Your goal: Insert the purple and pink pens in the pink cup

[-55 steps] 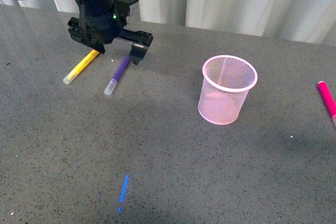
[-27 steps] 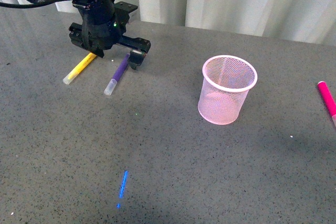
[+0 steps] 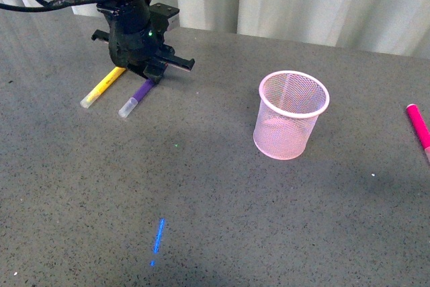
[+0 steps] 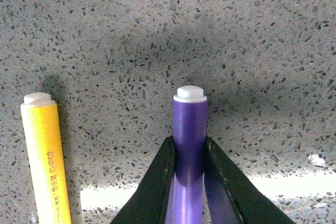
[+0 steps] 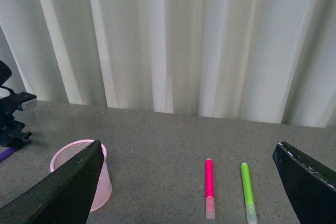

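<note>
Left gripper (image 4: 189, 144) grips the purple pen (image 4: 189, 113) on the desk (image 3: 215, 206), the pickup step; next, probably a lift toward the cup (image 3: 291, 116).

The grey speckled table (image 3: 269, 220) carries a yellow marker (image 3: 104, 87), pink cup (image 3: 282, 134), pink pen (image 3: 418, 126) and green marker (image 5: 247, 190).

Pink pen (image 3: 418, 128) cut at edge; purple pen (image 3: 136, 96) partly under left gripper (image 3: 149, 77).
</note>
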Action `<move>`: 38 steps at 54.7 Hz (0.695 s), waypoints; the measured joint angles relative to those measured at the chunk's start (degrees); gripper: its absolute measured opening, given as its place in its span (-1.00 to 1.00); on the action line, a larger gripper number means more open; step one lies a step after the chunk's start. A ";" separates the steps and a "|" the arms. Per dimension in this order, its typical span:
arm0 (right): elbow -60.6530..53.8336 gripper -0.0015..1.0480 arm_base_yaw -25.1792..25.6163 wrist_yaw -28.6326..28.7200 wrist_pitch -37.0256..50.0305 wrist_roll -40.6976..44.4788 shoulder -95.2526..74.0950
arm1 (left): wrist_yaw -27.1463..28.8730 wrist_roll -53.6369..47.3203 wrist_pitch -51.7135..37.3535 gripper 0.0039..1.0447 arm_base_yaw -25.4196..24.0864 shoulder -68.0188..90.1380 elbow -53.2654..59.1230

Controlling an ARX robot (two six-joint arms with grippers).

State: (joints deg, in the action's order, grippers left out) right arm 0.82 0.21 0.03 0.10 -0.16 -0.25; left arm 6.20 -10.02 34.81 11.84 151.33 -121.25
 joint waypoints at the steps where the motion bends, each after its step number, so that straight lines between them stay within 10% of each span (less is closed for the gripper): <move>1: 0.00 0.87 0.00 0.00 0.00 0.00 0.00 | 0.04 0.00 0.00 -0.76 -0.02 0.00 0.00; 38: 0.00 0.87 0.00 0.00 0.00 0.00 0.00 | -6.10 11.19 -13.77 -0.78 -2.45 -12.57 13.49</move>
State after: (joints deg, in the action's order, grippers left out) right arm 0.82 0.21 0.03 0.10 -0.16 -0.25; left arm 0.10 1.17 21.04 9.39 138.76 -107.77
